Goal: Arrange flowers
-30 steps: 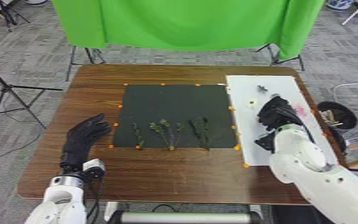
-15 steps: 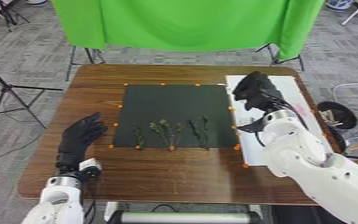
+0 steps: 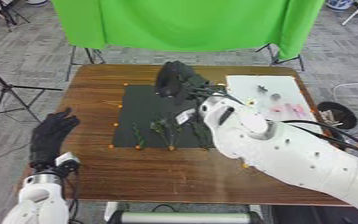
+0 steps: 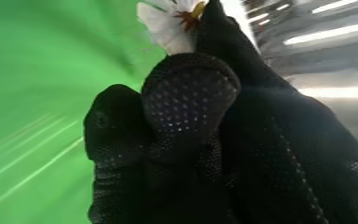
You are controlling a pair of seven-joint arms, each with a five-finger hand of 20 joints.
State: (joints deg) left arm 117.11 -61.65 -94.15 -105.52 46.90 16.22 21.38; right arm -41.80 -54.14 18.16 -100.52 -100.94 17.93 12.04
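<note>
My right hand (image 3: 177, 82) is over the upper part of the dark mat (image 3: 140, 107) in the head view. In the right wrist view the same hand (image 4: 189, 105) is shut on a white flower (image 4: 171, 27) with a yellow-brown centre, whose petals stick out past the fingertips. Green sprigs (image 3: 137, 135) lie along the mat's lower part, the rightmost ones partly behind the right arm. On the white board (image 3: 278, 87) lie a small dark flower and pink flowers (image 3: 290, 109). My left hand (image 3: 53, 131), fingers relaxed, is at the table's left edge, off the mat.
The brown wooden table (image 3: 140, 175) surrounds the mat, with small orange markers along the mat's edges. A black bin (image 3: 337, 116) stands on the floor to the right. Behind the table hangs a green cloth (image 3: 193, 25).
My right hand has come up off the white board and swung left over the mat, uncovering the pink flowers. My left hand has shifted left and slightly up the picture.
</note>
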